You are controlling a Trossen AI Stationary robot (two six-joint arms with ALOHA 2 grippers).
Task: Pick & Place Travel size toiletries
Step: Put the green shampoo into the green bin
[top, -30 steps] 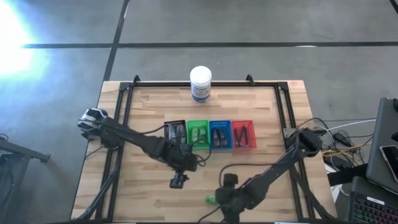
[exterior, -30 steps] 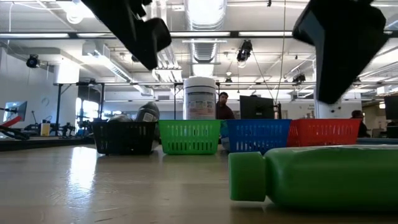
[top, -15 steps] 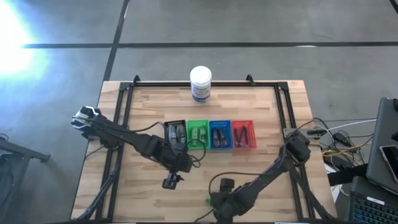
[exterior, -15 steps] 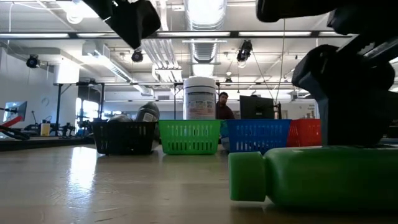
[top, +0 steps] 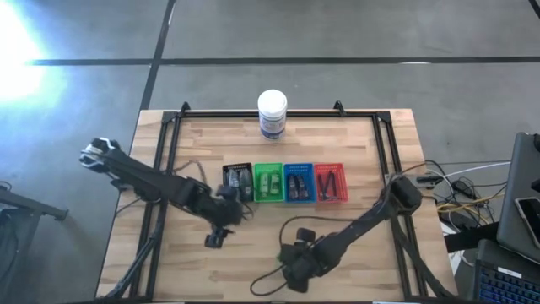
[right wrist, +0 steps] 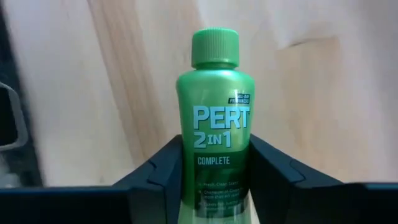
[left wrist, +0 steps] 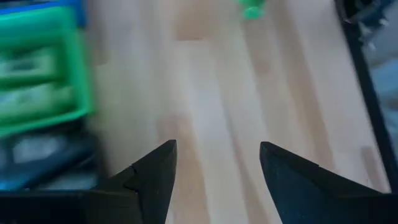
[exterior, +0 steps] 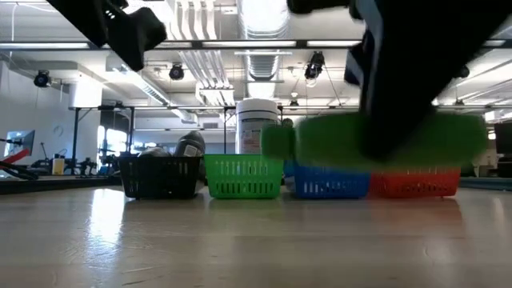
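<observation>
A bright green little bottle labelled PERT 2 in 1 is in my right gripper, which is shut on it near the table's front edge. In the low view the bottle hangs level above the table. My left gripper is open and empty, left of the right one and in front of the bins. More toiletries lie in the black bin, green bin, blue bin and red bin. My right gripper pinches the green bottle's body between its two fingers, on the half away from the cap. The fingers come from above and lie across the bottle. The bottle is lifted clear of the table and lies level, cap sideways.
A big white jar with a blue label stands at the table's far edge. A black frame runs around the tabletop. Cables trail from both arms. Bare wood lies between the bins and the near edge.
My right gripper has come down on the green bottle lying on the table, taken hold of it and lifted it clear, still level. My left gripper has moved toward the table's left edge.
</observation>
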